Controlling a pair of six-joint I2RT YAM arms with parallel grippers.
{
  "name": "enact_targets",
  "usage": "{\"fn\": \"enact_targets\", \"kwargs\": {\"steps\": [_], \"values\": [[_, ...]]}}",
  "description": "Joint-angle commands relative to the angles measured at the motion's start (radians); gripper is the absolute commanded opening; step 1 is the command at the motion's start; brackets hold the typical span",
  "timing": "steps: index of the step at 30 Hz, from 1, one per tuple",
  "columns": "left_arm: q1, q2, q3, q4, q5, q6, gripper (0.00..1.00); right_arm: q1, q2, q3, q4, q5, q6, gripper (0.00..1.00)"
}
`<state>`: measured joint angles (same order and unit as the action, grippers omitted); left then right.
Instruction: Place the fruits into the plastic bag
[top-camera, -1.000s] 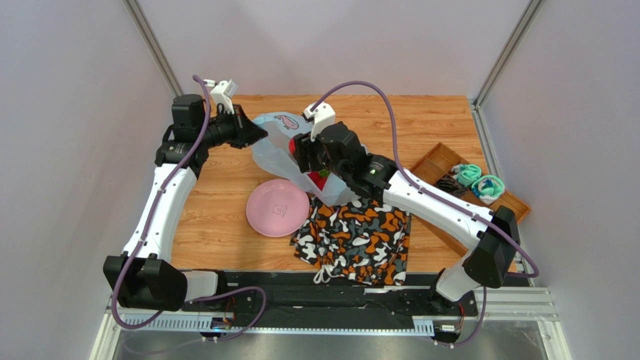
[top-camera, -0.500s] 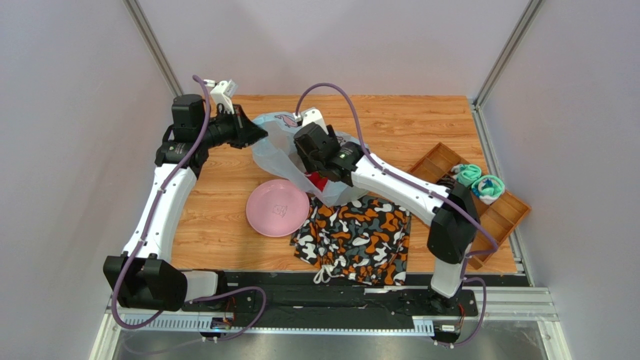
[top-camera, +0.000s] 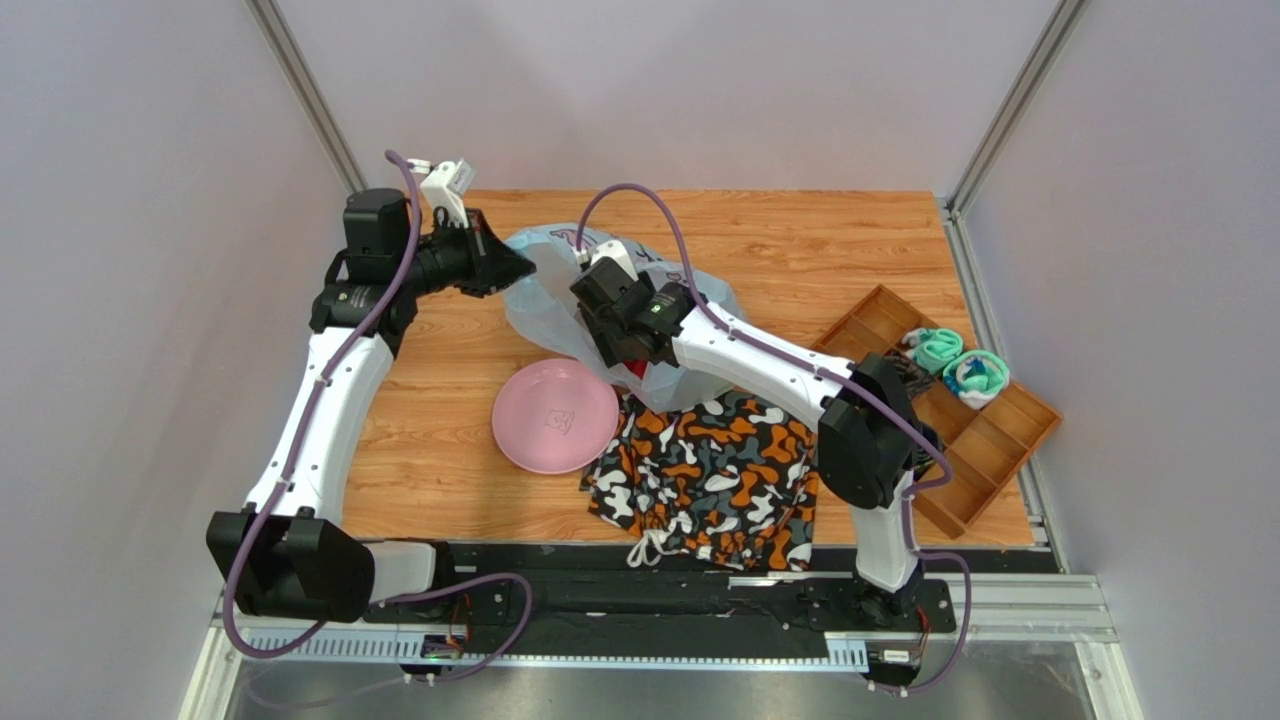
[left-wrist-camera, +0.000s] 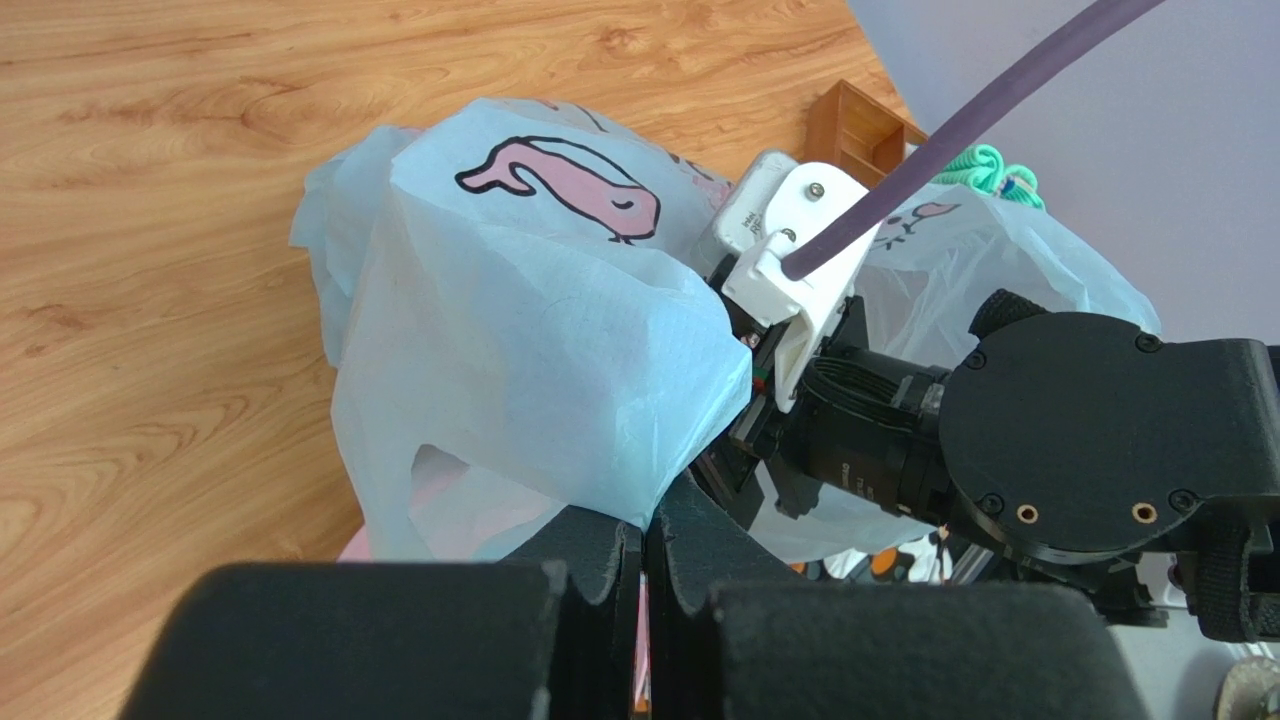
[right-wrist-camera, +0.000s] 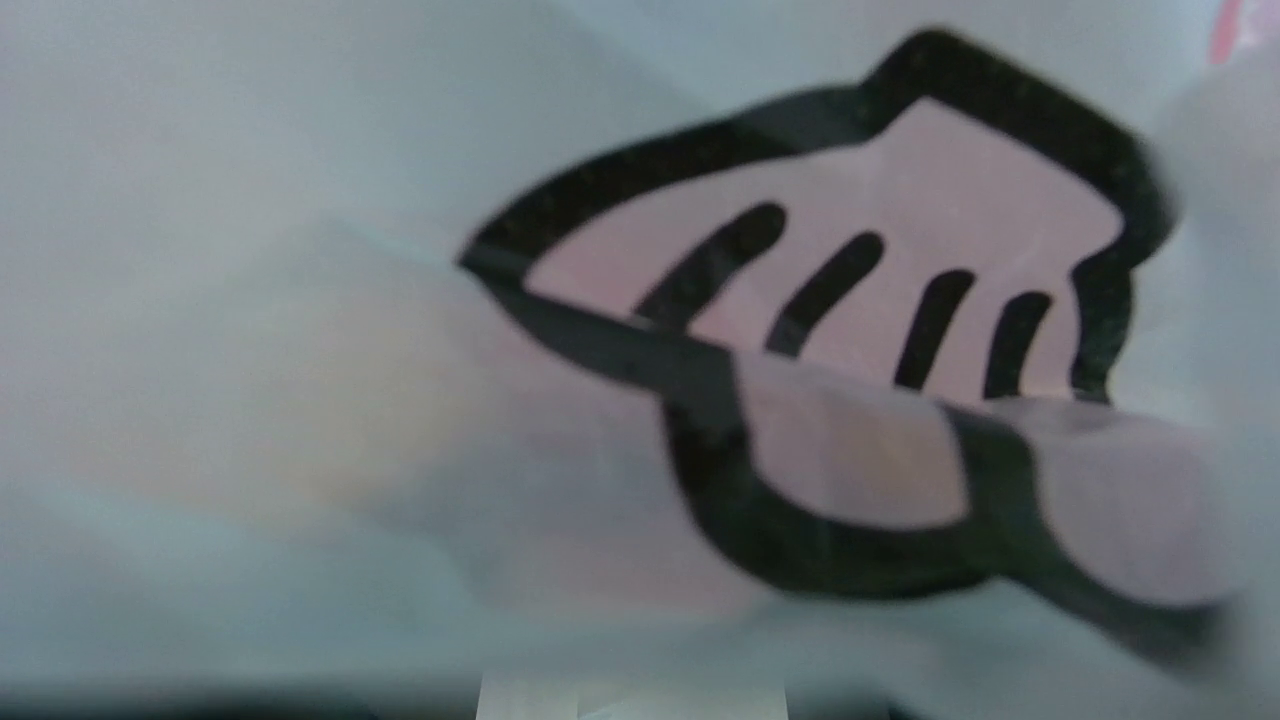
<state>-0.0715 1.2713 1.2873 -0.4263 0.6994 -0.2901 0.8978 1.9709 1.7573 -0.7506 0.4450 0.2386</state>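
The light-blue plastic bag with pink prints stands at the back middle of the table. My left gripper is shut on the bag's rim, holding that side up; in the left wrist view the film comes to a point between the closed fingertips. My right gripper reaches down into the bag's mouth, its fingers hidden by the film. The right wrist view shows only blurred bag film and a pink print. A patch of red fruit shows at the bag beneath the right wrist. Other fruits are hidden.
A pink plate lies in front of the bag. The orange, black and white camouflage cloth is spread to its right. A wooden tray with teal items sits at the table's right edge.
The right arm has swung left and its wrist has pushed further over and into the bag's mouth. The left arm and the held rim have stayed put.
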Motion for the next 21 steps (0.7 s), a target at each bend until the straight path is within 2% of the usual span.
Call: {"fn": "enact_targets", "kwargs": {"steps": [1,2,3,8,15,21], "values": [[-0.002,-0.032,-0.003,0.034,0.022,-0.012,0.00,-0.023,-0.007,0.031,-0.012,-0.068,0.044,0.58],[-0.002,-0.030,-0.003,0.034,0.022,-0.012,0.00,-0.026,-0.009,0.030,-0.013,-0.071,0.044,0.65],[-0.002,-0.033,-0.005,0.032,0.022,-0.012,0.00,-0.027,-0.012,0.031,-0.012,-0.074,0.044,0.68],[-0.002,-0.032,-0.003,0.035,0.023,-0.014,0.00,-0.030,-0.021,0.039,-0.013,-0.077,0.048,0.78],[-0.001,-0.033,-0.005,0.034,0.022,-0.012,0.00,-0.031,-0.069,0.070,0.040,-0.144,0.002,0.81],[-0.002,-0.032,-0.003,0.031,0.015,-0.009,0.00,-0.002,-0.223,0.059,0.201,-0.360,-0.068,0.80]]}}
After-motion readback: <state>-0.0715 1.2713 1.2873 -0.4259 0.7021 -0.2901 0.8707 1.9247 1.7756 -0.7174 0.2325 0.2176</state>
